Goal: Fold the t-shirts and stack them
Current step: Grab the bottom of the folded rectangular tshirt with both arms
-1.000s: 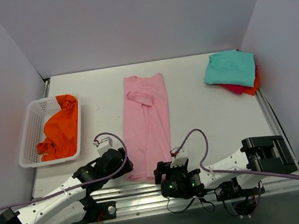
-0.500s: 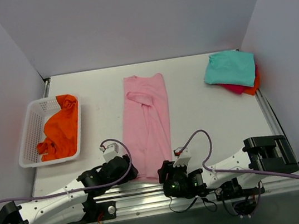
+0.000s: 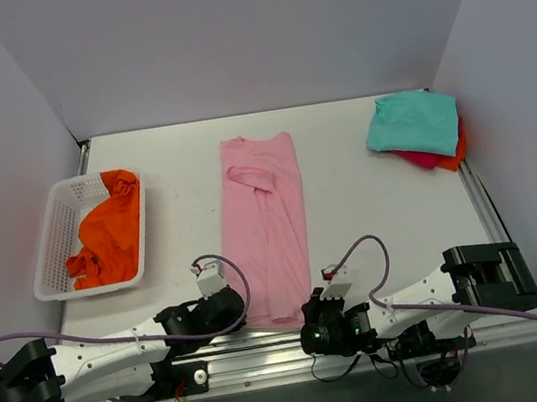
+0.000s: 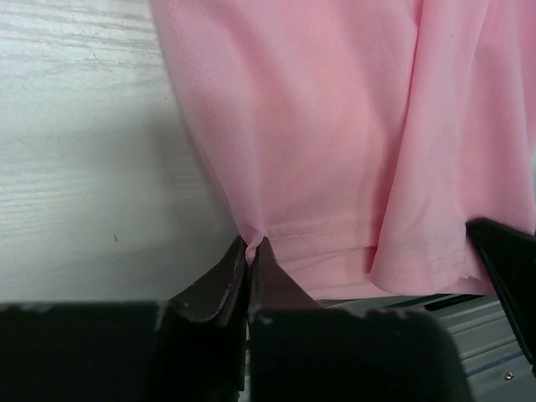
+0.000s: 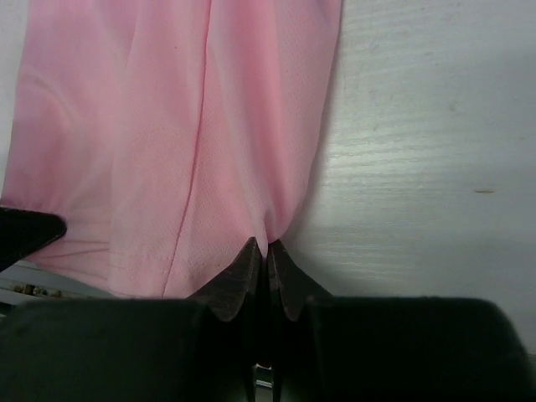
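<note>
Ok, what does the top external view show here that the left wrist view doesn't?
Only the top external view: the white mesh basket holding an orange t-shirt, and the teal t-shirt stacked on a red t-shirt at the far right. Only the left wrist view: the left end effector shut, pinching the pink t-shirt at the near left corner of its stitched hem. Both: the pink t-shirt lying on the white table.

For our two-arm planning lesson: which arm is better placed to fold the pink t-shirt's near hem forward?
Neither alone: the left jaws pinch the pink t-shirt at its near left corner, the right jaws at its near right corner. Probably both should lift together.
</note>
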Tool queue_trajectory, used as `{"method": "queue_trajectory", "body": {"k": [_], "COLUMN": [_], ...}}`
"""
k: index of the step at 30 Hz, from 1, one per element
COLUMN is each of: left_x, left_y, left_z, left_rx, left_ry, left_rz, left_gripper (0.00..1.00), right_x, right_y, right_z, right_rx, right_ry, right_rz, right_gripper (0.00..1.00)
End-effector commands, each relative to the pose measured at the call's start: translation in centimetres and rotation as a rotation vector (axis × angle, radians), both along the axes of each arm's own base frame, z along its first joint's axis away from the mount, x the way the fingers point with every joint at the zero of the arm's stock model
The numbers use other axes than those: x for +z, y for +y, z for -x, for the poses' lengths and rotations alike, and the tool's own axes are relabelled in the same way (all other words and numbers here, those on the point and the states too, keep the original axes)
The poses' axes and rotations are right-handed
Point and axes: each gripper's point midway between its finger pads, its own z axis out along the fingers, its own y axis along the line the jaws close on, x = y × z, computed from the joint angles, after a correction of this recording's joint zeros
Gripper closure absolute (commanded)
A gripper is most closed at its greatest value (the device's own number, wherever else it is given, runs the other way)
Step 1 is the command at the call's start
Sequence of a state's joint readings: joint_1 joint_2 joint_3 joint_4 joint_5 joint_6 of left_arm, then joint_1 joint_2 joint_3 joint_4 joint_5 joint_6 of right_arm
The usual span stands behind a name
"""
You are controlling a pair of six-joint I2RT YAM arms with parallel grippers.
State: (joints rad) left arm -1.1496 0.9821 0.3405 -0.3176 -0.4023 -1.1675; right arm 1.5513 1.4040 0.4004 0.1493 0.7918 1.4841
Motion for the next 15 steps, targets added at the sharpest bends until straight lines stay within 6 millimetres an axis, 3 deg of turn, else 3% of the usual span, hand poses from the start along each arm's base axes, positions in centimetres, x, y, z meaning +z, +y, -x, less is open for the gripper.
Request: {"method": "queue_trajectory", "body": {"k": [1, 4, 9, 11, 15], "left_x": [0.4, 1.4, 2.9, 3.3, 5.4], "left_y": [0.4, 0.0, -1.5, -1.9, -2.9], "left_z": [0.8, 2.0, 4.6, 4.7, 4.2], "left_rx": [-0.009, -0.034, -0.092, -0.092, -0.092], "left_ry": [-0.007, -0.014, -0.009, -0.018, -0.057], "left_rz": [-0.048, -0.057, -0.037, -0.035, -0.021], "left_gripper": [0.98, 0.98, 0.98, 0.98, 0.98], "right_x": [-1.3, -0.6, 0.6, 1.1, 4.1], "right_y": [-3.9, -4.6, -4.1, -3.8, -3.1], "right_z": [0.4, 1.3, 3.9, 4.1, 3.8], "right_rx": [-0.022, -0.022, 0.023, 0.004, -0.026], "right_ry": [0.023, 0.026, 0.032, 0.015, -0.053], "right_rz": [0.128, 0.126, 0.109, 0.114, 0.163], "right_gripper": [1.0, 1.0, 1.0, 1.0, 1.0]}}
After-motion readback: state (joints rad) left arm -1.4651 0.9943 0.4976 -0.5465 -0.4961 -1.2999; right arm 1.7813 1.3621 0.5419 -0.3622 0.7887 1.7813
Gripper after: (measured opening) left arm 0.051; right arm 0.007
